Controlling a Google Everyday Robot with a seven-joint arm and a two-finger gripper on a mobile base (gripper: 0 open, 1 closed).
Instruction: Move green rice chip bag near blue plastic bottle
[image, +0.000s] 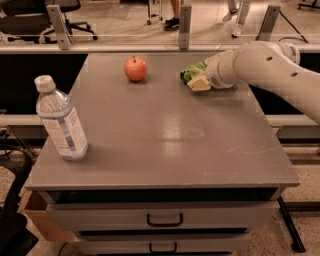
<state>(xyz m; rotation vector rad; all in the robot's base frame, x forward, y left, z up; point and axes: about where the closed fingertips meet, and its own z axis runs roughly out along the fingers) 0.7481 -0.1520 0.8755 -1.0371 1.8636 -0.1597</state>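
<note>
The green rice chip bag (192, 72) lies crumpled at the far right of the grey table top (165, 135). My gripper (202, 80) is right at the bag, on its right side, coming in from the white arm (265, 65) that reaches over the table's right edge. The arm's wrist hides the bag's right part. The blue plastic bottle (60, 120) stands upright at the near left of the table, white cap on top, far from the bag and the gripper.
A red apple (135, 68) sits at the far middle of the table, left of the bag. Drawers (165, 219) are below the table's front edge. A rail with posts (185, 22) runs behind the table.
</note>
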